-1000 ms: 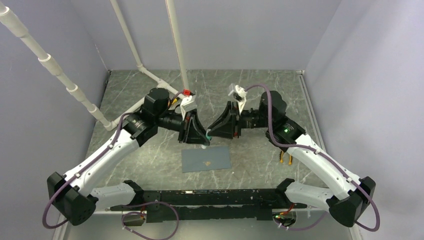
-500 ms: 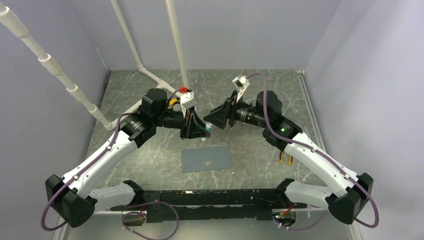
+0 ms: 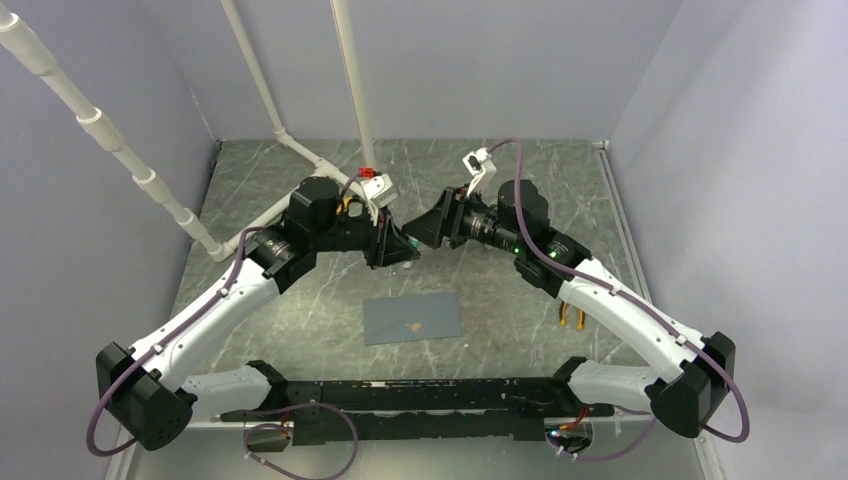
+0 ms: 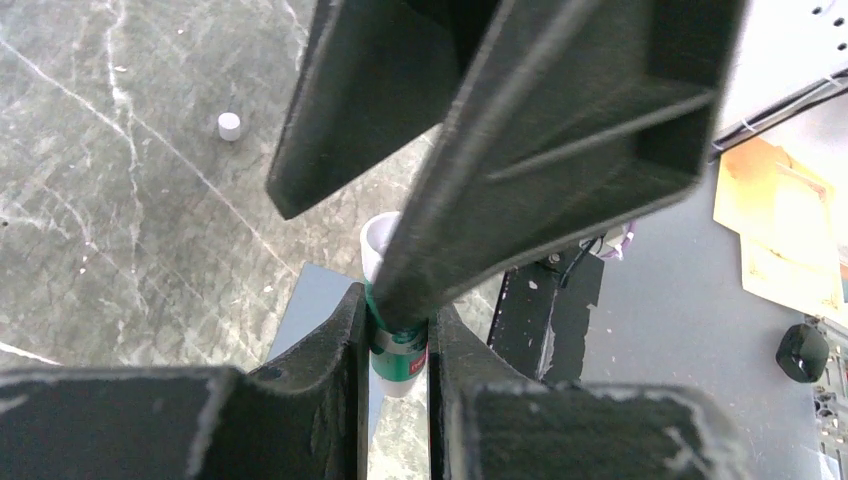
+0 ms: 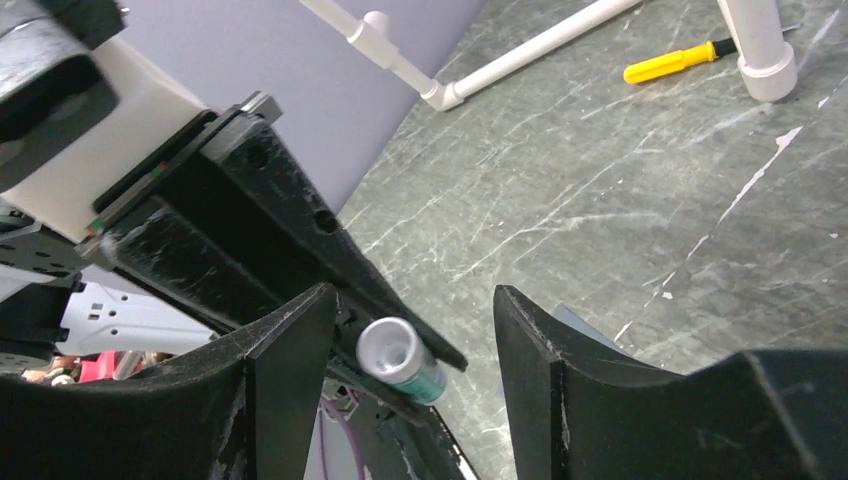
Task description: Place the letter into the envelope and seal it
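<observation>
Green glue stick (image 4: 394,352) stayed pinched in left hand (image 4: 396,322); right hand (image 5: 412,310) had just spread wide about its tip, both apart from slate-grey envelope (image 3: 412,318); flap gluing seemingly next

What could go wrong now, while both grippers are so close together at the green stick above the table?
1. The right gripper stands open around the white end of the glue stick, very near the left gripper, which clamps its green body. Closing a little off-centre could knock the fingers together or twist the stick loose.
2. If the stick slips, it may drop onto the envelope below and perhaps smear it.
</observation>
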